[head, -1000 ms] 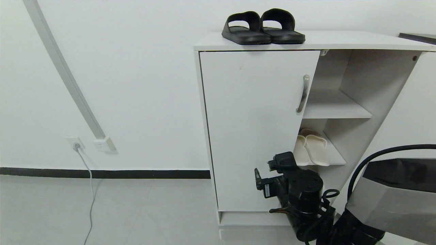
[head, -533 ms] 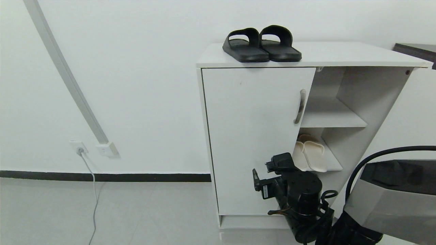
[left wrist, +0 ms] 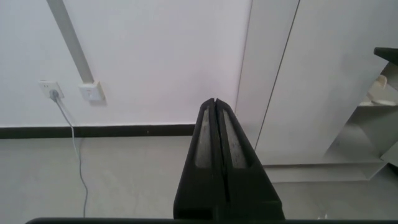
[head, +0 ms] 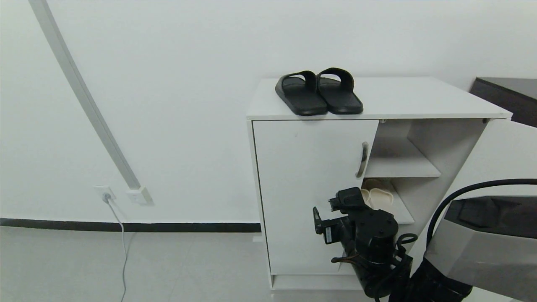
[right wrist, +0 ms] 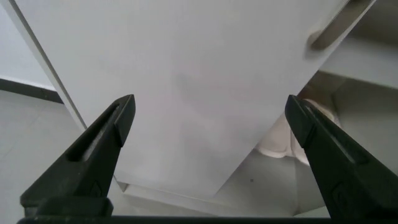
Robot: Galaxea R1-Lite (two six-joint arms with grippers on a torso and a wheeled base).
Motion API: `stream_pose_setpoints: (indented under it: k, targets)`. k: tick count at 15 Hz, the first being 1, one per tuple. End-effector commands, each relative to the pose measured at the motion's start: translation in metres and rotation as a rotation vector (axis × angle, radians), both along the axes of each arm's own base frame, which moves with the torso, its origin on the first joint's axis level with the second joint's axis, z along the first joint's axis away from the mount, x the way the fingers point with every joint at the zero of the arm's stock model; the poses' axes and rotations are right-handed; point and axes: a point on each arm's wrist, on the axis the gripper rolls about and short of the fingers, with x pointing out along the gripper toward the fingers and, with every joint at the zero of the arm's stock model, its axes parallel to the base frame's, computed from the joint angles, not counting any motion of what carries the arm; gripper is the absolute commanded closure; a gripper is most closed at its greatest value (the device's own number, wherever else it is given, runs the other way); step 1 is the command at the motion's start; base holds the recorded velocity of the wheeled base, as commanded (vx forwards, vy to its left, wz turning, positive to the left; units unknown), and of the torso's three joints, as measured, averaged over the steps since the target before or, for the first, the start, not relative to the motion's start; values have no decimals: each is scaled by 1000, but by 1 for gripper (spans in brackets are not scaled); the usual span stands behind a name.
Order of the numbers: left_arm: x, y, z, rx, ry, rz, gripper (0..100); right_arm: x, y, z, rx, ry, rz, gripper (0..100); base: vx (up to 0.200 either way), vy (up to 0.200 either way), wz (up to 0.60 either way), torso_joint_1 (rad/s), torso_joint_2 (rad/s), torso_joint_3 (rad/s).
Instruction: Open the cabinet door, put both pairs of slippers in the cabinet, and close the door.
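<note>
Cabinet [head: 402,97] is placed against the wall [head: 176,84]. Its left door [head: 310,188] is shut, with the handle [head: 362,159] mounted upright at the inner edge. The right door [head: 499,155] is swung open, so the right compartment is exposed.

Black slippers [head: 319,92] are set side by side on the cabinet top, above the left door, straps at the wall end. Cream slippers [head: 375,196] are laid as a pair inside, on the lower shelf [head: 402,214]. They are partly hidden behind the right arm [head: 371,239]. The upper shelf [head: 398,164] is seen just above them.

Right gripper [right wrist: 209,104]: fingers are spread wide and nothing is held between them. It is held low, in front of the lower part of the left door. Contact with the door cannot be told. In the right wrist view, the handle is seen at the door edge and the cream slippers beyond it.

Left gripper [left wrist: 215,102]: fingers are pressed together and nothing is gripped. It is pointed at where the wall meets the floor [left wrist: 124,174], just beside the cabinet's left side.

A socket [head: 105,193] is fixed low on the wall, well apart from the cabinet. A cable [head: 123,243] is plugged into it and hangs down to the floor.
</note>
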Motion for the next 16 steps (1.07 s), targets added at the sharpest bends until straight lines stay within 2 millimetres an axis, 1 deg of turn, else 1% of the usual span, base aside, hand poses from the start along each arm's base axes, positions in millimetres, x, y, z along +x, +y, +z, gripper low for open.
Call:
stream_pose_setpoints:
  k: [1, 7, 16]
  targets:
    - [0, 0, 0, 0, 0, 0, 100, 0, 0, -2, -4, 3, 0, 0, 0, 0, 0, 159, -471, -325]
    - [0, 0, 0, 0, 0, 0, 100, -1, 0, -1, -3, 2, 2, 0, 0, 0, 0, 175, -491, -320]
    - [0, 0, 0, 0, 0, 0, 100, -1, 0, -2, -5, 4, 3, 0, 0, 0, 0, 224, -541, -322]
